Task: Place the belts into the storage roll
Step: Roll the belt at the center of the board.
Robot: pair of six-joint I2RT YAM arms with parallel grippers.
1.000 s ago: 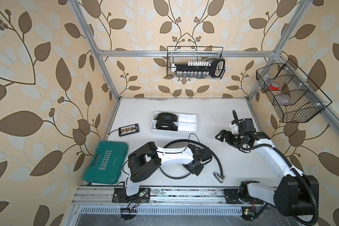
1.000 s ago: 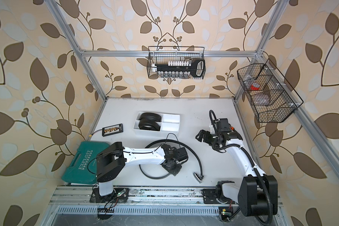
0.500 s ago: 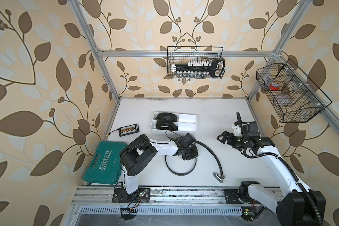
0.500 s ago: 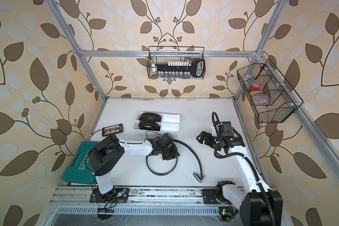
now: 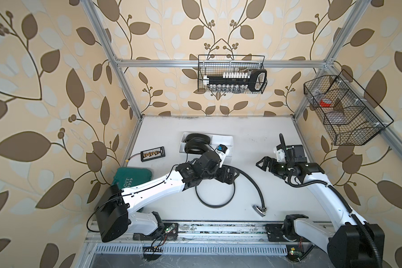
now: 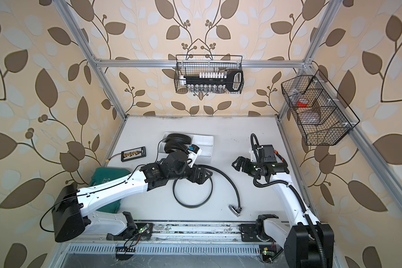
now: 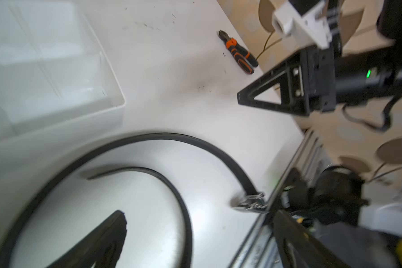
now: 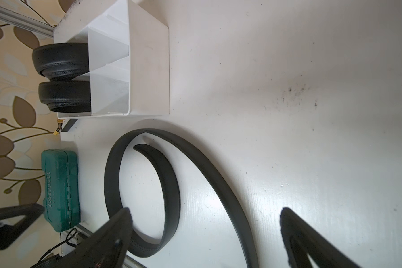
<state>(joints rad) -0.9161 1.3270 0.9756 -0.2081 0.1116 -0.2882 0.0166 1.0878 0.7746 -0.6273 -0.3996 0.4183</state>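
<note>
The left gripper (image 5: 229,176) has just let go. A second ago its jaws were clamped on the loose belt (image 5: 215,204); now its fingers (image 7: 107,236) stand spread with nothing between them, hovering over the belt's upper curve. The right gripper (image 5: 263,163) is spread too, empty, off to the side.

So the belt lies dropped on the table (image 5: 253,134) in 1 slack loop, its buckle (image 5: 259,210) trailing toward the front rail (image 5: 218,228). It is just beside the storage roll (image 5: 226,139), not in it.

2 coiled belts (image 8: 60,59) already fill 2 compartments at one end. I'd say this 3rd needs a fresh grip and a tighter coil.

Writing: only "OIT" shows on the green tool case (image 5: 130,178), the rest hidden by the left arm (image 5: 153,188).
</note>
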